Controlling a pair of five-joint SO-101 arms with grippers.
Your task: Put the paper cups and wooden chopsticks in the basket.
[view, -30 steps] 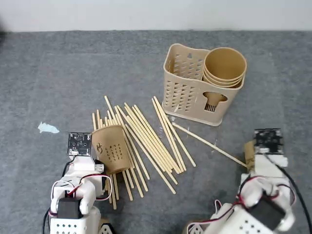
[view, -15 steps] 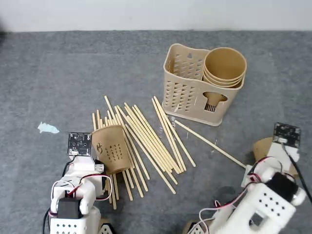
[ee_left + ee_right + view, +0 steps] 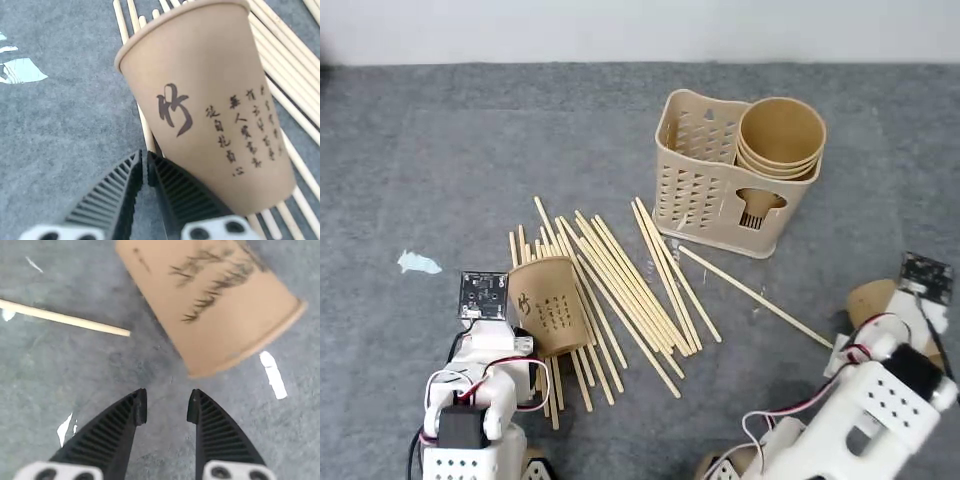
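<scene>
Now right tool (image 3: pixel 168 396) has swung rightward.

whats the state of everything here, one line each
basket: upright, on the table
stacked cups: nested, upright in the basket
left cup: on its side, across the chopsticks
right cup: on its side, on the table
chopsticks: loose, flat on the table
lone chopstick: flat, apart from the pile
left claw: shut, empty
right claw: open, empty
</scene>
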